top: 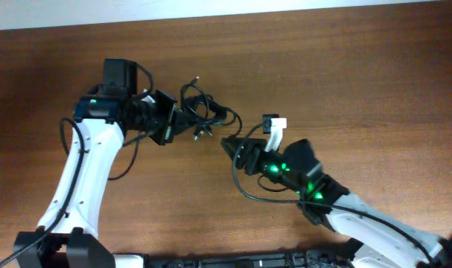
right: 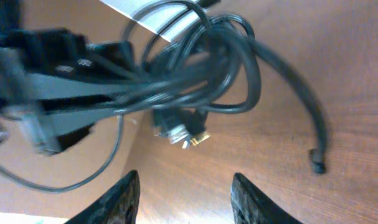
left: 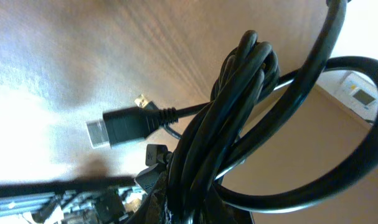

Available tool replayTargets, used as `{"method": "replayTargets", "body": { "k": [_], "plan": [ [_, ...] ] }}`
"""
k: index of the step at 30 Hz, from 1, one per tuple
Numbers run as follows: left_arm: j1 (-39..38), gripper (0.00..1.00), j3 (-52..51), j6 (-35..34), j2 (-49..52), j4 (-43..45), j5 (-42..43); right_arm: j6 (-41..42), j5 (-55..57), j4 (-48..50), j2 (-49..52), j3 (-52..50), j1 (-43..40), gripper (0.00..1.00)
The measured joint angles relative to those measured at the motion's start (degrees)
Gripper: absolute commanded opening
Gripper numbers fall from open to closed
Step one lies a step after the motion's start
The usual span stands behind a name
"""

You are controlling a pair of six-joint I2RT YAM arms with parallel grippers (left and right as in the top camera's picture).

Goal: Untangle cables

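As seen from above, the left end effector (top: 178, 123) pinched the tangled cables (top: 203, 110) over the middle of the table (top: 360, 74). The right end effector (top: 228, 143) sat just beside them. From the left wrist, the cables bunched up close, with one plug (left: 123, 127) sticking out. From the right wrist, the right end effector was partly open, with the cables ahead of it and not between its fingers (right: 127, 190).
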Motion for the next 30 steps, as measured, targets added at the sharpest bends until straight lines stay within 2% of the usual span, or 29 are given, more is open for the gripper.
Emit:
{"method": "replayTargets", "body": {
  "k": [3,6,9,11,12,15,18,20,21,24,25,26,27,28,29,30],
  "plan": [
    [-3.7,0.0,0.0,-3.5,0.0,-0.2,0.2,7.1,6.8,6.8,5.8,-0.1,1.0,0.38],
    [-4.8,0.0,0.0,-4.4,0.0,0.3,-1.0,13.1,13.8,7.2,6.8,-0.1,1.1,0.37],
    [-5.5,0.0,0.0,-4.6,0.0,-0.5,-0.8,15.9,18.0,7.3,6.8,-0.1,1.1,0.25],
    [-5.6,0.0,0.0,-4.6,0.0,-0.9,0.0,16.6,19.2,7.1,6.8,0.0,1.4,0.11],
    [-5.6,0.0,0.0,-4.6,0.0,-1.0,0.5,16.9,19.2,7.0,6.8,0.1,1.4,0.07],
    [-5.8,0.0,-0.1,-3.5,0.0,-1.3,2.9,17.1,16.9,0.8,7.3,1.4,1.3,0.04],
    [-5.9,0.0,-1.0,-0.2,0.0,2.8,6.0,10.5,17.1,0.1,7.2,1.7,0.9,0.04],
    [-5.8,0.0,-1.8,2.8,0.2,17.9,10.4,0.7,14.2,-2.7,7.3,1.9,0.1,0.04],
    [-5.7,0.0,-1.9,4.9,0.3,25.6,12.4,-3.7,11.5,-7.8,7.1,2.4,0.2,0.04],
    [-4.9,0.0,-2.0,7.0,0.5,31.6,15.6,-12.4,8.8,-14.9,2.8,2.7,0.2,0.04],
    [-3.7,0.0,-2.0,9.5,0.5,32.3,16.4,-15.6,8.2,-17.4,0.7,2.7,0.1,0.08],
    [-3.4,0.0,-2.0,12.7,0.5,32.5,16.8,-17.2,7.7,-21.6,-1.3,3.0,-0.5,0.17],
    [-3.2,0.0,-2.0,16.2,0.6,32.8,16.8,-19.5,6.3,-29.8,-6.2,2.3,-2.6,0.49],
    [-2.5,0.0,-1.3,21.7,0.5,34.2,16.7,-20.3,5.9,-33.8,-9.2,0.9,-4.8,0.76],
    [-1.9,0.0,-0.8,29.4,0.4,33.7,16.7,-21.3,4.9,-36.3,-12.9,0.3,-7.2,0.91],
    [-1.9,0.0,-0.5,36.3,0.4,31.2,16.7,-21.7,2.7,-36.5,-17.8,0.2,-9.7,0.95]
  ]
}}
